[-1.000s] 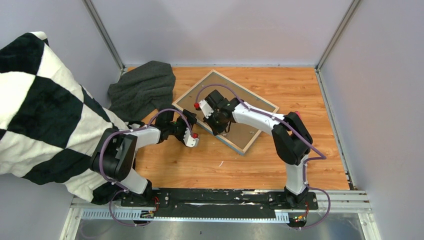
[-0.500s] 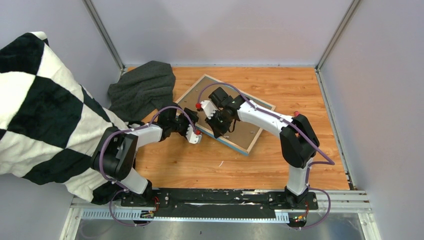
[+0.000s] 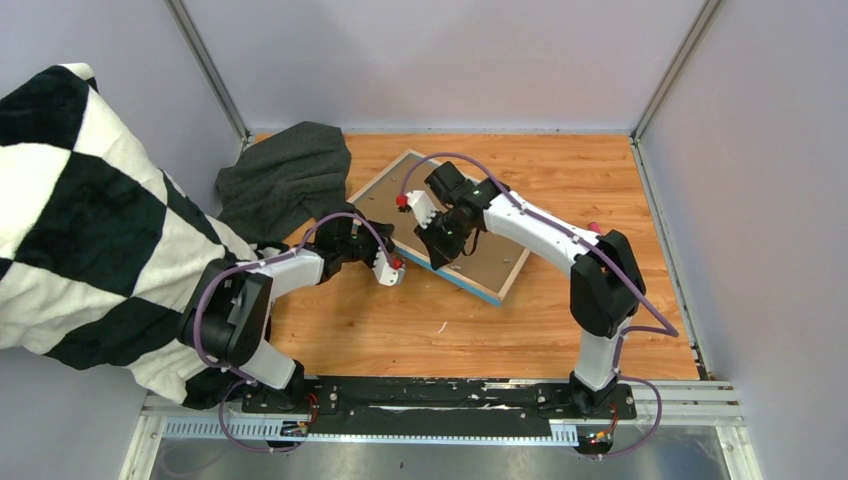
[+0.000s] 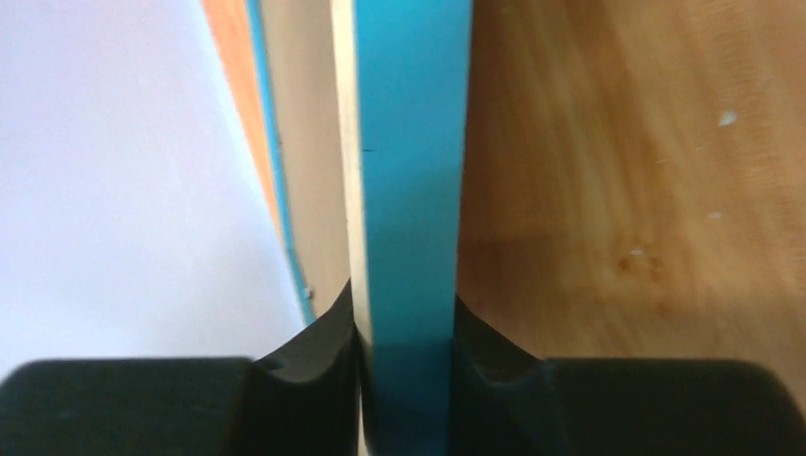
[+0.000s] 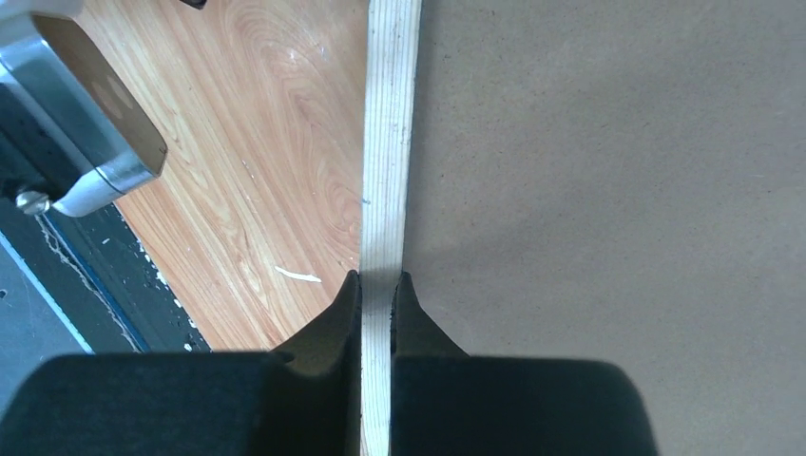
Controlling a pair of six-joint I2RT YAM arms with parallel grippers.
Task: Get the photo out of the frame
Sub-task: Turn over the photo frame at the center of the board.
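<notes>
Left arm [image 3: 285, 272] and right arm [image 3: 540, 232]: white link shells, black joint housings, purple cables [image 3: 440, 156] looped outside. Red knobs [image 3: 396, 263] at the wrists. Fingers [image 5: 323, 328] matte black, wedge-tipped. Base rail [image 3: 430, 395] black.

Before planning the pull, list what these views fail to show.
- Photo: unseen in every view; the frame is back-up, the brown backing board covering it.
- Board's fastenings: top view, too small, partly under the right arm.
- Frame's far end: left wrist view, blurred and cut by the picture's edge.
</notes>
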